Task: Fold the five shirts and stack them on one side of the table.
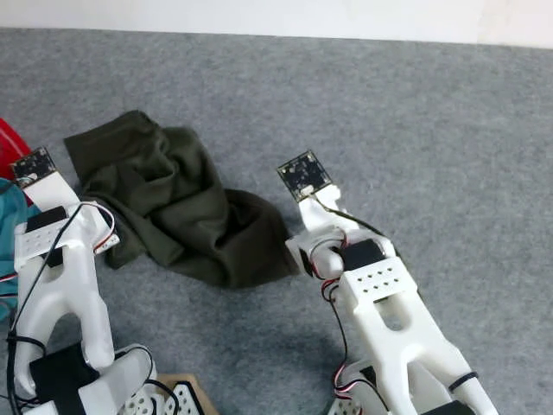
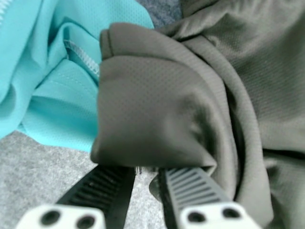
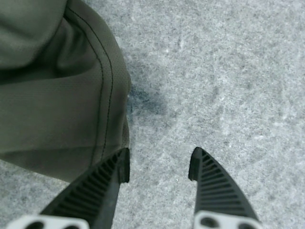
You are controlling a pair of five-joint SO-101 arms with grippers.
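A dark olive shirt [image 1: 177, 212] lies crumpled on the grey table at centre-left. My left gripper [image 2: 145, 174] is at the shirt's near-left edge, shut on a fold of the olive shirt [image 2: 157, 105]. A teal shirt [image 2: 52, 71] lies bunched right beside that fold, and shows again as the teal shirt [image 1: 10, 220] at the table's left edge. My right gripper [image 3: 159, 164] stands open low over the carpet at the shirt's right edge. One of its fingers [image 3: 112, 174] touches the hem of the olive shirt [image 3: 57, 105]; the other is over bare carpet.
A red object [image 1: 9, 143] pokes in at the far left edge. A tan board [image 1: 186, 393] lies near the left arm's base. The grey carpet [image 1: 432, 147] stretches open to the right and at the back.
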